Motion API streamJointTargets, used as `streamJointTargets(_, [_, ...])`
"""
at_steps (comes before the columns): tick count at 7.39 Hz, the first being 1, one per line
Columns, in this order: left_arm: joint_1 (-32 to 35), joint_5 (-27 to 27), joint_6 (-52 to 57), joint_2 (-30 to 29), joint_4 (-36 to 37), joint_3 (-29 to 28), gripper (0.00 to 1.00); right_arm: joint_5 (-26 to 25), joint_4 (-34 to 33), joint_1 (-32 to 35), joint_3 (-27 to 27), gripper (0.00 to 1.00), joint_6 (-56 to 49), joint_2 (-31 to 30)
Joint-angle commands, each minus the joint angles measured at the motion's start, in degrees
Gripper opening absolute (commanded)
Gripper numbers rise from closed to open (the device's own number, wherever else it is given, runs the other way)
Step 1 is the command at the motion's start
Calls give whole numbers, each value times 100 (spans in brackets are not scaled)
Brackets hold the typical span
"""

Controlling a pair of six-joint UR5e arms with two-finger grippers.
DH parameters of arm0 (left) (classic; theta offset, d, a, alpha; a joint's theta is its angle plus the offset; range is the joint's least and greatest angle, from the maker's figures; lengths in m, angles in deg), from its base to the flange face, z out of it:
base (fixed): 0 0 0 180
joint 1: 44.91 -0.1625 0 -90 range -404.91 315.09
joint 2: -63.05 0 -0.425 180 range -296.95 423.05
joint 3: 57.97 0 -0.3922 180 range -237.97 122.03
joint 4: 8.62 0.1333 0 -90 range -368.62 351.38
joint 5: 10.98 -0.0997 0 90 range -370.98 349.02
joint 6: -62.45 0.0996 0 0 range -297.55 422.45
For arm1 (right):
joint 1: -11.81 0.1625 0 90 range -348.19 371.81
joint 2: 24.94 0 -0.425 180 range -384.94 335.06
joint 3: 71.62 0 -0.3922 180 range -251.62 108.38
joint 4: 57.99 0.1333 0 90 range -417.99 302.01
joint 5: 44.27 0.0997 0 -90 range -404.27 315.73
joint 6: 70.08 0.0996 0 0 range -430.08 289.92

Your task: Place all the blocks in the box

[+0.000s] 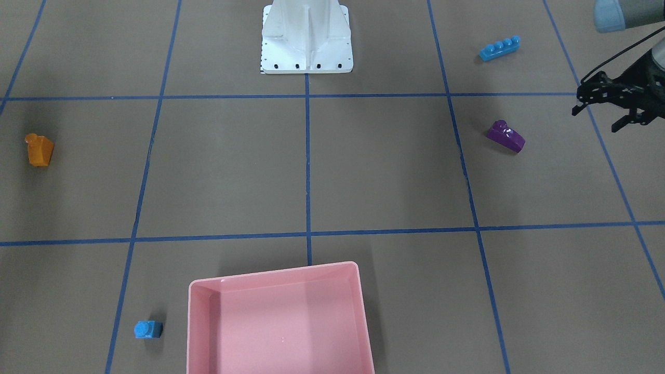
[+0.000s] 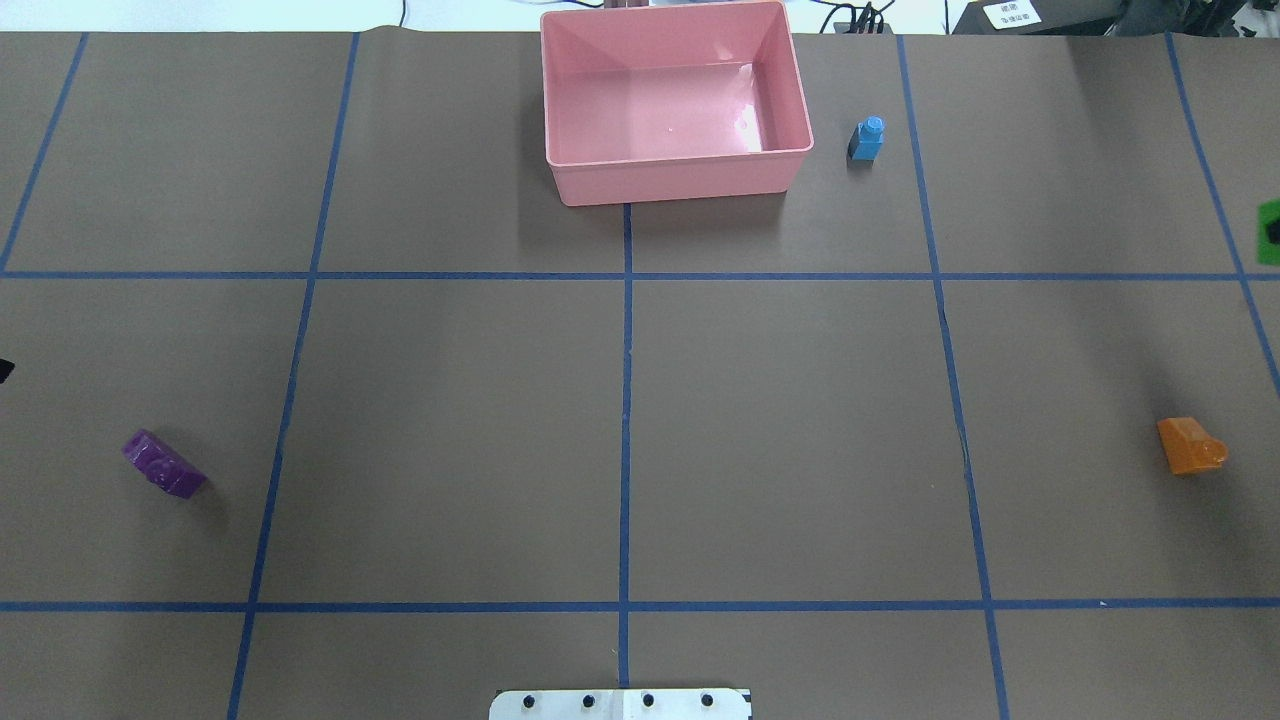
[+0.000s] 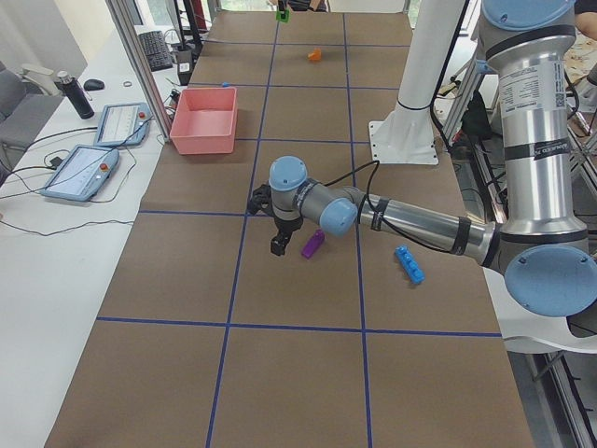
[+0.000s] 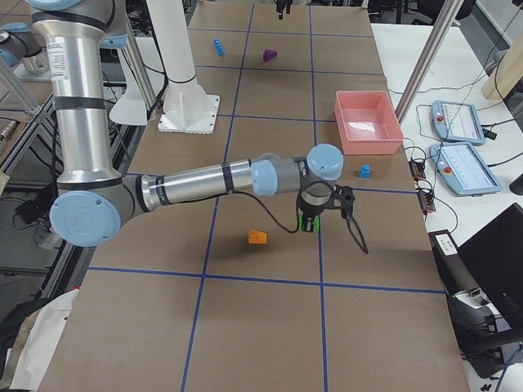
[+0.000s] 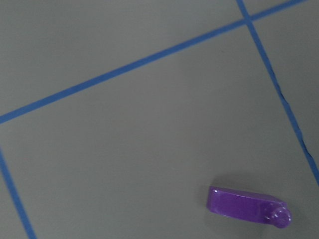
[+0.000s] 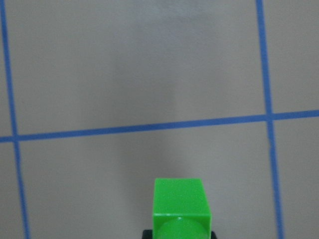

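Slippage is the main worry. The right gripper is clamped on the green brick, raised above the table out at the right side. The wrist view shows only the brick's top and stud poking out past the fingers, so I cannot tell how deep the hold is. The pink box sits well away at the far middle edge. A glossy brick on a long carry could work loose and drop short of the box.

The small blue brick stands just beside the box's right wall. I judge that an arm coming in low from that side could knock it away.

The left gripper hangs near the purple brick at the left side, fingers spread with nothing between them. That brick has sloped, shiny faces. If the fingers close on the slope, it may squirt out sideways.

If both arms head for the box together, they could crowd each other above it.

The box is the only container, and nothing lies in it. The orange brick, at the right side, and the long blue brick, at the near left, also lie out on the table.
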Motion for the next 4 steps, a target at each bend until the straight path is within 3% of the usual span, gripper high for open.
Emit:
streamJointTargets(1, [-1095,-709,11,93,28,498,100,-8,39,-1084,363,0,2129,1476])
streamJointTargets(3, [-1922,-764,2,399,29,656,100,-44,48,-1570,1284,0,3276,2865])
streamJointTargets(4, [-2553,-1095,2,696,29,919,100,-140,109,-1747,1959,0,3734,3681])
